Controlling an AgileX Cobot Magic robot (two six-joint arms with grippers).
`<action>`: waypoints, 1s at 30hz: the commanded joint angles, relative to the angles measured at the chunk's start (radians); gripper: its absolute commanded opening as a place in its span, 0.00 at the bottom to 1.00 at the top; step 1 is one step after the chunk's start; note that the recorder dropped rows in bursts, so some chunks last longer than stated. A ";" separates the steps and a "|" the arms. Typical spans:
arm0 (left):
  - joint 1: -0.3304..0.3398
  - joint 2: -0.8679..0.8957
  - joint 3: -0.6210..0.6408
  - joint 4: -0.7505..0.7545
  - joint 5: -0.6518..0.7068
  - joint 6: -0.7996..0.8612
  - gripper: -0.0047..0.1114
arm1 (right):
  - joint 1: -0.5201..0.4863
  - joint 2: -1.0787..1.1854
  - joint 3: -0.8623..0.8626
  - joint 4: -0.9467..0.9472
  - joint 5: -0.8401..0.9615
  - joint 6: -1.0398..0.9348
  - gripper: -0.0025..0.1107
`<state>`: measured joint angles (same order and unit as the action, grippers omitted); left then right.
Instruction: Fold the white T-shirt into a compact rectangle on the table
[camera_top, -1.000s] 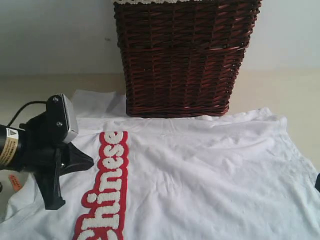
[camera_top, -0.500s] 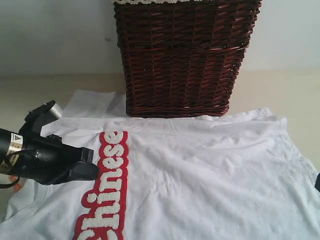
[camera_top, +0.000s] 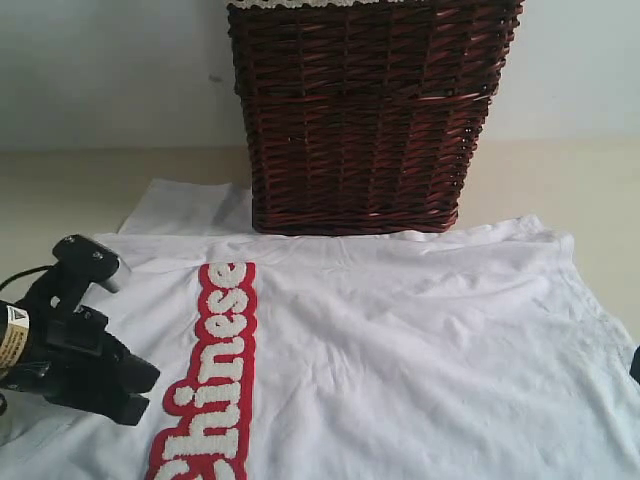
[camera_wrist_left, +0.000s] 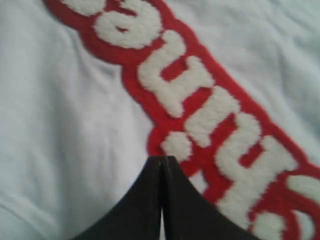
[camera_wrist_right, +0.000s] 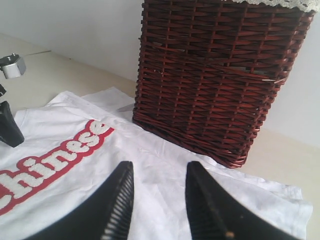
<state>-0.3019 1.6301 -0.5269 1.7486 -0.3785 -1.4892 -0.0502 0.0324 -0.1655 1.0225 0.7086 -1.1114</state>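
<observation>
Left black claw: hung shut, tips pressed together, low over the large white cotton T-shirt, just beside its fuzzy white red-outlined lettering. Right black claw: stood with jaws apart, gripping nothing, above the shirt. Shirt: lay spread flat, print up, on the smooth cream-beige table, far edge against the foot of the dark brown wicker basket, with one sleeve out beside that basket.
</observation>
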 joint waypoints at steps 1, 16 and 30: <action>0.003 -0.025 0.003 -0.004 0.146 0.266 0.04 | -0.004 0.002 0.005 0.004 -0.001 -0.002 0.33; 0.003 -0.072 -0.084 -0.004 0.373 0.549 0.04 | -0.004 0.002 0.005 0.004 -0.001 -0.002 0.33; 0.003 -0.123 -0.066 -0.004 -0.179 0.175 0.04 | -0.004 0.002 0.005 0.004 -0.001 -0.002 0.33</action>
<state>-0.3019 1.5420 -0.5984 1.7468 -0.4475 -1.1980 -0.0502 0.0324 -0.1655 1.0225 0.7086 -1.1114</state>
